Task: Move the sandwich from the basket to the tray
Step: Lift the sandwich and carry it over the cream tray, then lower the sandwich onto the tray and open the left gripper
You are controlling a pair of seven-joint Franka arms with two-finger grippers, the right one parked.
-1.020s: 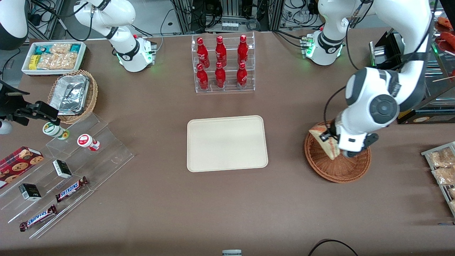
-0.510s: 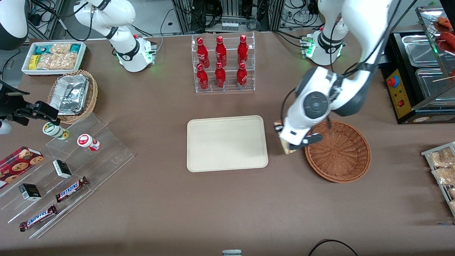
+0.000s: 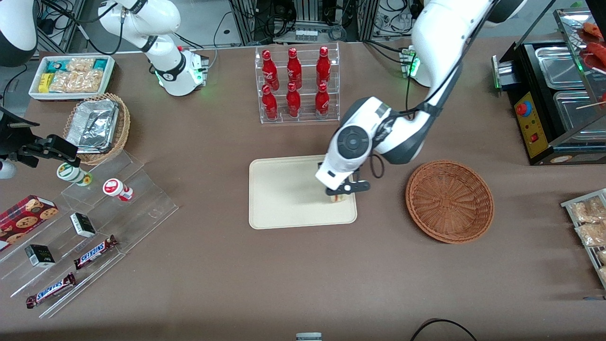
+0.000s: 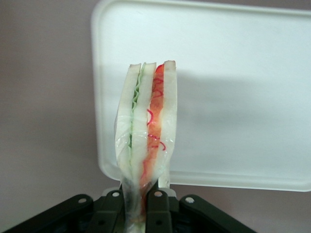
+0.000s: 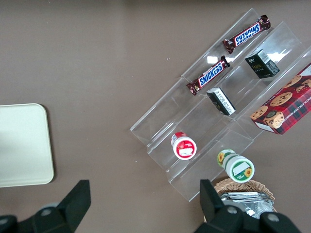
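While we hang over the cream tray (image 3: 289,189) in the front view, our left gripper (image 3: 337,195) sits above the tray's end nearest the wicker basket (image 3: 450,201), with only a sliver of the sandwich (image 3: 336,198) peeking out beneath it. That basket lies well apart, toward the working arm's end of the table. From the left wrist view, our fingers (image 4: 158,204) pinch the clear-wrapped sandwich (image 4: 146,131) by one end, holding it on edge above the tray (image 4: 233,97) near its rounded corner.

Brown table (image 3: 213,284) under even light
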